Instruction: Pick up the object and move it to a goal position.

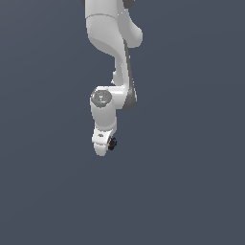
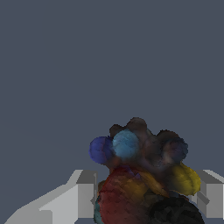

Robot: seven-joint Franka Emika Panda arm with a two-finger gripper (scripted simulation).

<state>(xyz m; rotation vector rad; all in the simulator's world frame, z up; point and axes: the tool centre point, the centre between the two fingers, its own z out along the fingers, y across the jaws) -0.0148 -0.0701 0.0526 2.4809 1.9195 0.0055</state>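
Clearly the end effector [image 2: 146,197] is clamped on the object [image 2: 142,175], lodged between its fingers [image 2: 83,192].

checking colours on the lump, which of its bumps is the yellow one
On the lump between the fingers, the yellow bump sits beside the other finger. The two blue bumps sit across from it; the red patch is below the blue ones.

Plain slate-grey backdrop [image 1: 191,191], possibly floor, evenly lit

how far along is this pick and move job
Pickup looks done: in the wrist view the gripper fingers sit either side of the dark lump, seemingly clamped on it. In the exterior view it sits at the gripper tip. Left: reaching the goal, which no picture shows.
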